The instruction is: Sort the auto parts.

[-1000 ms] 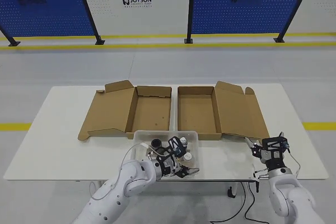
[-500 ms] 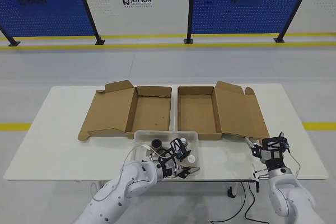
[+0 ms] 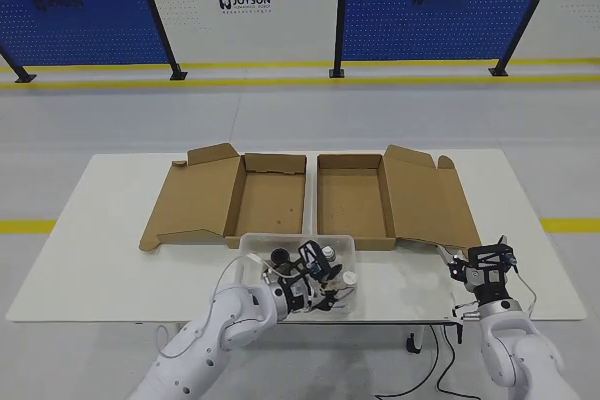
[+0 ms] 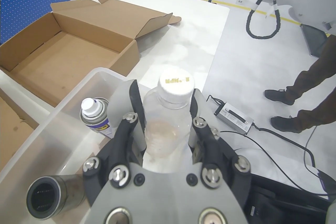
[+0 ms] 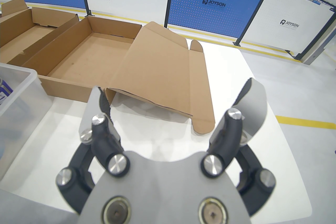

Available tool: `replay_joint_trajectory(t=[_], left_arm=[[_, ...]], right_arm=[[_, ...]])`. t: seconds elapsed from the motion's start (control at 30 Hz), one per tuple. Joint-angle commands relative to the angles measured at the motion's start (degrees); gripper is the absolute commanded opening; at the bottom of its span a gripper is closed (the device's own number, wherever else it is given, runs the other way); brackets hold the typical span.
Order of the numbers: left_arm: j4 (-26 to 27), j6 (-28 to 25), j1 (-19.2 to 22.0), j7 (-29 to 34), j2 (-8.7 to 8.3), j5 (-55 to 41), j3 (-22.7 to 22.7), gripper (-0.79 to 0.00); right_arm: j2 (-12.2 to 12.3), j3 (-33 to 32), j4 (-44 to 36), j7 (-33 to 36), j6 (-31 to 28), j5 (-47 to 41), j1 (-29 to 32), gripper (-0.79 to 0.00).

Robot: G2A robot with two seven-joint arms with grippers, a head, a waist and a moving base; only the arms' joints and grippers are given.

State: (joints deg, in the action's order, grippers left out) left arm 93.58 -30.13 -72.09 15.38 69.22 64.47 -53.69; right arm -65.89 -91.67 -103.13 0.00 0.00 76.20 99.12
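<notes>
My left gripper (image 4: 164, 101) is shut on a clear plastic bottle (image 4: 168, 114) with a white cap, held over the right end of the clear plastic bin (image 4: 78, 86). From above, the left gripper (image 3: 330, 280) and the bottle's cap (image 3: 349, 278) sit at the bin (image 3: 250, 240). A spray can (image 4: 95, 114) with a white nozzle stands in the bin beside the bottle, and a metal cylinder (image 4: 50, 194) lies closer to the wrist. My right gripper (image 5: 173, 99) hangs open with nothing in it over the table's right front part (image 3: 483, 262).
Two open cardboard boxes lie behind the bin, the left one (image 3: 270, 205) and the right one (image 3: 355, 205), lids folded outward. A power brick (image 4: 233, 117) and cables lie on the floor past the table's front edge. A person's legs (image 4: 302, 93) stand nearby.
The left gripper with the bottle has stayed almost in place over the bin. The right arm has kept still.
</notes>
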Motion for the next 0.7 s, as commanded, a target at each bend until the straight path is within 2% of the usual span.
replay_joint_trajectory(t=[0.0, 0.33, 0.37, 0.4, 0.43, 0.47, 0.53, 0.67], left_arm=[[0.2, -0.2, -0.2, -0.1, -0.09, -0.2, -0.4, -0.785], [0.5, -0.2, -0.6, 0.1, -0.31, 0.0, -1.1, -0.785], [0.3, -0.2, -0.6, 0.3, -0.32, 0.1, -1.0, -0.683], [0.3, -0.1, -0.6, 0.5, -0.32, 0.0, -1.0, -0.511], [0.2, -0.1, -0.5, 0.6, -0.31, 0.0, -1.0, -0.428], [0.1, -0.1, -0.5, 0.6, -0.31, -0.1, -1.0, -0.4], [0.0, 0.0, -0.4, 0.8, -0.33, 0.0, -1.1, 0.0], [-0.4, 1.1, 0.0, 1.0, -0.31, -0.3, -1.6, 0.0]], right_arm=[[0.0, 0.0, 0.0, 0.0, 0.0, 0.0, 0.0, 0.0], [0.0, 0.0, 0.0, 0.0, 0.0, 0.0, 0.0, 0.0], [0.0, 0.0, 0.0, 0.0, 0.0, 0.0, 0.0, 0.0], [0.0, 0.0, 0.0, 0.0, 0.0, 0.0, 0.0, 0.0], [0.0, 0.0, 0.0, 0.0, 0.0, 0.0, 0.0, 0.0], [0.0, 0.0, 0.0, 0.0, 0.0, 0.0, 0.0, 0.0], [0.0, 0.0, 0.0, 0.0, 0.0, 0.0, 0.0, 0.0], [0.0, 0.0, 0.0, 0.0, 0.0, 0.0, 0.0, 0.0]])
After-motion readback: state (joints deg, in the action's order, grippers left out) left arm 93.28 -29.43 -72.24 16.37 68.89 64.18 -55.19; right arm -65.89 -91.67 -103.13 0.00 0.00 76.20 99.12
